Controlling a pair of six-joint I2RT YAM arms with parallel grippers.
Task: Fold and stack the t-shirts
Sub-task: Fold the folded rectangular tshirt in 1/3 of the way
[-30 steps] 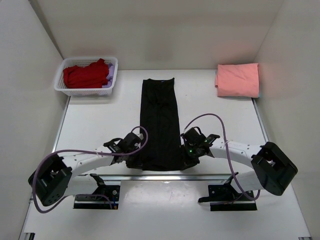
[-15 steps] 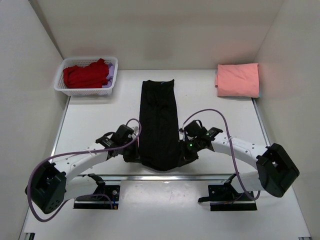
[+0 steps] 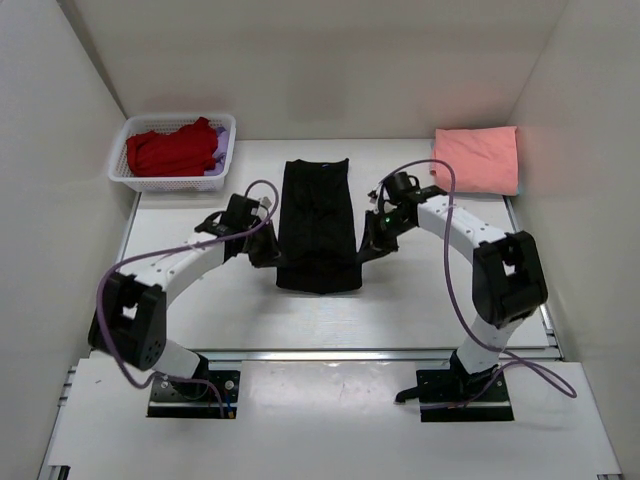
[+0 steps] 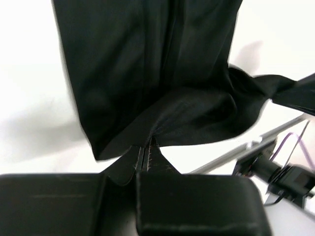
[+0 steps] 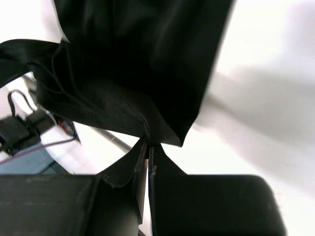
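Observation:
The black t-shirt (image 3: 317, 215) lies as a long strip on the table's middle, its near end lifted and doubled back. My left gripper (image 3: 268, 256) is shut on the near left corner of the black t-shirt (image 4: 147, 88). My right gripper (image 3: 367, 247) is shut on the near right corner (image 5: 133, 73). Both hold that hem above the strip's middle. A folded salmon-pink t-shirt (image 3: 476, 160) lies at the back right. A red t-shirt (image 3: 170, 150) and a lilac one (image 3: 222, 148) sit in the basket.
The white lattice basket (image 3: 125, 178) stands at the back left against the wall. White walls close in the table on three sides. The metal rail (image 3: 330, 353) runs along the table's near edge.
Both grippers have carried the black t-shirt's near hem away from the near edge toward the back, folding the strip over itself. Both arms are stretched farther out.

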